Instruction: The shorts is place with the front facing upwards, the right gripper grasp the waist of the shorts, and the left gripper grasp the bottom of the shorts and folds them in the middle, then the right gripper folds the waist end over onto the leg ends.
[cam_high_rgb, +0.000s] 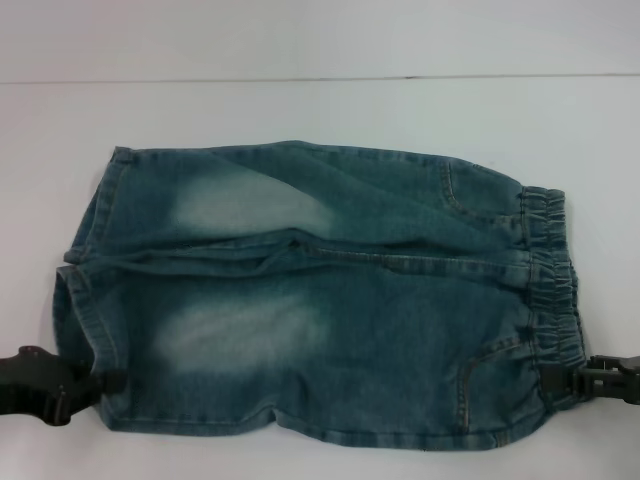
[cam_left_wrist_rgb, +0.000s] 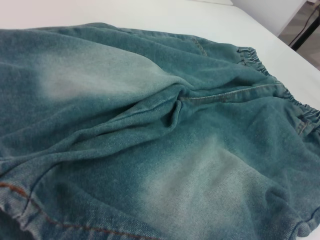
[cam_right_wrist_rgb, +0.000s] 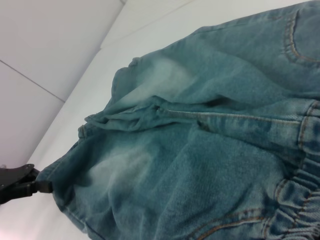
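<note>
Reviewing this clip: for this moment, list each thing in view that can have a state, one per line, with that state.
shorts: spread flat on the white table, front up, unfolded, creased along the middle.
waist: gathered, at the robot's right end, lying on the table.
leg ends: at the robot's left end, lying on the table.
left tool: at the near leg hem corner, touching the denim.
right tool: at the near waistband corner, touching the denim.

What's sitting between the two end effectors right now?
Only the shorts: in the head view the near leg and pocket span from the left end effector at the hem to the right end effector at the waist.
</note>
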